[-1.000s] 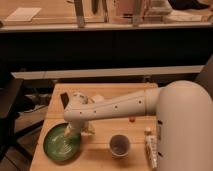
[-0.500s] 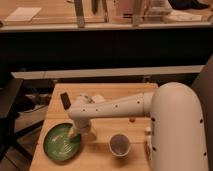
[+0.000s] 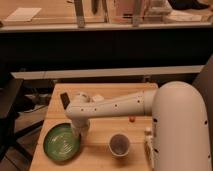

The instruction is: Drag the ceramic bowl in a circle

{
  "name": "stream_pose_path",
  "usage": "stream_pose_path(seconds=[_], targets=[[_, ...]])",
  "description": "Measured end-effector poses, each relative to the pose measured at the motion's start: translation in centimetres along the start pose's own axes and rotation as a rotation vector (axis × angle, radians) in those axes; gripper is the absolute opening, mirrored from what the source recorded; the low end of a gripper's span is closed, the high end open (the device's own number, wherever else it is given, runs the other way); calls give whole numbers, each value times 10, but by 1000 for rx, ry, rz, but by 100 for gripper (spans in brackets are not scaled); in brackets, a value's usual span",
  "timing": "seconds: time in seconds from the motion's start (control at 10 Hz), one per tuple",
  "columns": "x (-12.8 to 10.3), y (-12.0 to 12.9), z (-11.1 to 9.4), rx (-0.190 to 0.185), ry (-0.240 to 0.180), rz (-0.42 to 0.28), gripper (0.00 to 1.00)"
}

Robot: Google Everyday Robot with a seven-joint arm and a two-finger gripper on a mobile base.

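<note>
A: Where is the wide, shallow, glossy green ceramic bowl?

B: At the front left corner of the light wooden tabletop, left of the small white cup.

A: And the end effector?

B: It points down at the bowl's right rim; the white arm reaches in from the right.

Dim, warm light is coming down from above and is tinting the wooden surface amber. My gripper is hanging at the right rim of the green bowl, whose glaze is catching pale glare. Behind, a wide band is lying in deep shadow.
</note>
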Motion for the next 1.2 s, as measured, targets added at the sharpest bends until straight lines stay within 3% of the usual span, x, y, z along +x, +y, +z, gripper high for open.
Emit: stream_pose_path(seconds=[0.2, 0.4, 1.2], targets=[[6, 2, 1, 4, 12, 3, 2], [9, 11, -10, 13, 17, 16, 1], [17, 23, -14, 52, 29, 47, 1]])
